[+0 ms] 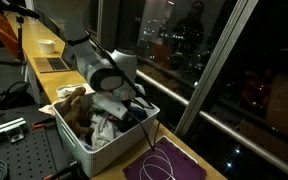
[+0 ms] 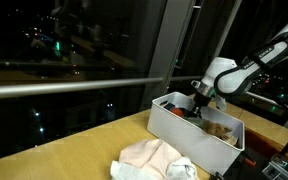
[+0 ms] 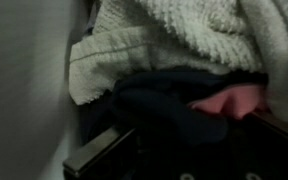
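We see the robot's gripper [image 2: 197, 100] lowered into a white rectangular plastic bin [image 2: 174, 125] at the right of the frame in an exterior view. The bin stands on a light wooden table [image 2: 74, 150] beside a dark night window.

In the wrist view, a dark navy fabric [image 3: 169, 105] fills the middle of the frame. It lies in the bin just under a white knitted cloth [image 3: 174, 35] that spans the top, and it touches a pink cloth [image 3: 229, 100] at centre right. One black finger [image 3: 99, 155] shows at the lower left, right against the navy fabric, and the other at the lower right. We cannot tell whether the jaws stand apart or have closed on it, since the fabric hides the tips.

In an exterior view, a brown plush toy lies at the bin's left end. A purple cloth [image 1: 169, 165] lies on the table at the bottom of the frame. A pale pink garment [image 2: 149, 158] lies near the bin's front wall.
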Robot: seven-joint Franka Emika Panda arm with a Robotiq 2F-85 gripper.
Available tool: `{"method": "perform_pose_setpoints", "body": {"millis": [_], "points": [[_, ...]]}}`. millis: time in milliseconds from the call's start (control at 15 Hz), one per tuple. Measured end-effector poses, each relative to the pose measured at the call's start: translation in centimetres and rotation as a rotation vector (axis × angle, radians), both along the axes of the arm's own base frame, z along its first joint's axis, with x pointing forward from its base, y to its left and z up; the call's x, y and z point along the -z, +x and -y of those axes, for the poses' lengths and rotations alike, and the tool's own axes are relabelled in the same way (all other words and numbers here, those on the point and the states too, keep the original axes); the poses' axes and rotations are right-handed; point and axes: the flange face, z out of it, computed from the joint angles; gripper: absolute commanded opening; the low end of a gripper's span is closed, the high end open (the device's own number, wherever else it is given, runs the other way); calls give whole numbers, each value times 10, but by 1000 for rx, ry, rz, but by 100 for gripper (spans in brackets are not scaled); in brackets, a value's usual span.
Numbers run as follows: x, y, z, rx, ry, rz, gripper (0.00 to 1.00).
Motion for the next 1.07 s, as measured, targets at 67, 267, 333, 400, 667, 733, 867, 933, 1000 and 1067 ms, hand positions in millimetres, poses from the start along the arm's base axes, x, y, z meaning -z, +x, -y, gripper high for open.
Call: {"method": "perform_pose_setpoints", "body": {"millis": [67, 267, 333, 400, 667, 733, 867, 933, 1000, 1067], "points": [[-8, -1, 3, 6, 12, 5, 5], [-36, -4, 8, 17, 41, 20, 5], [-47, -4, 8, 16, 48, 25, 5], [-58, -4, 7, 12, 53, 29, 5], [-117, -5, -2, -13, 65, 71, 5], [-137, -5, -8, -25, 66, 90, 5], [-183, -8, -26, -59, 65, 137, 5], [-207, -11, -37, -80, 63, 162, 5], [-230, -14, -49, -103, 59, 189, 5], [-254, -18, -62, -128, 57, 215, 5]]}}
